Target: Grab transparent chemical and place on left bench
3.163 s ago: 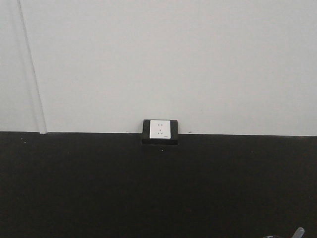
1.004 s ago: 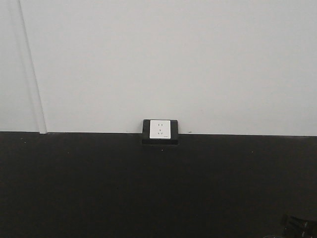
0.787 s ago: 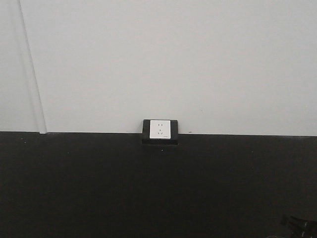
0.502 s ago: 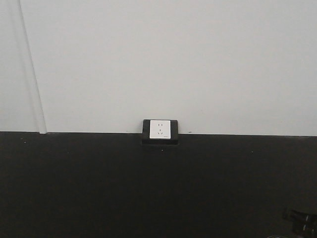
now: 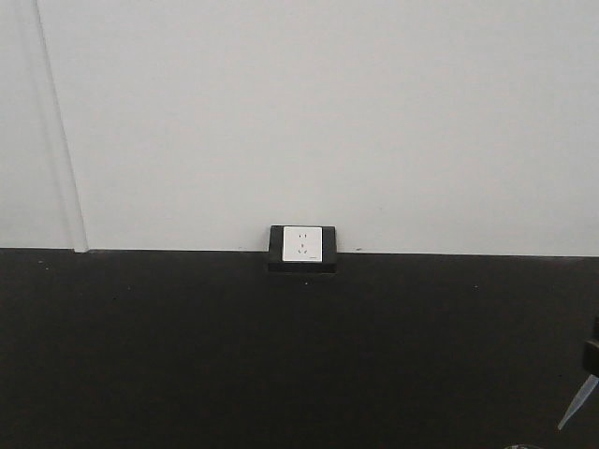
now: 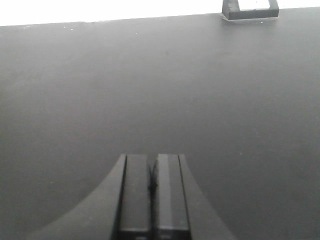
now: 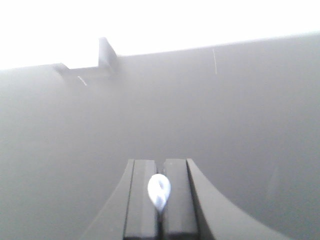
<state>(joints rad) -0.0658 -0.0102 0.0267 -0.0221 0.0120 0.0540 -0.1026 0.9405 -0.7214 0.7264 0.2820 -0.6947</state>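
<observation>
No text, brand, number or sign can be read in any of the views. On the white face of the power socket [image 5: 302, 244], which is set at the back edge of the black bench [image 5: 187, 355], only small dark pin holes are seen. A tiny mark under them is too small to be read. In both wrist views the socket is shown only cut off or blurred.

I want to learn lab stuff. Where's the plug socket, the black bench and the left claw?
plug socket [image 5: 302, 244], front view, on its white faceplate.
black bench [image 5: 187, 355], front view, on bare worktop.
left claw [image 6: 152, 159], left wrist view, between its shut fingertips.
</observation>
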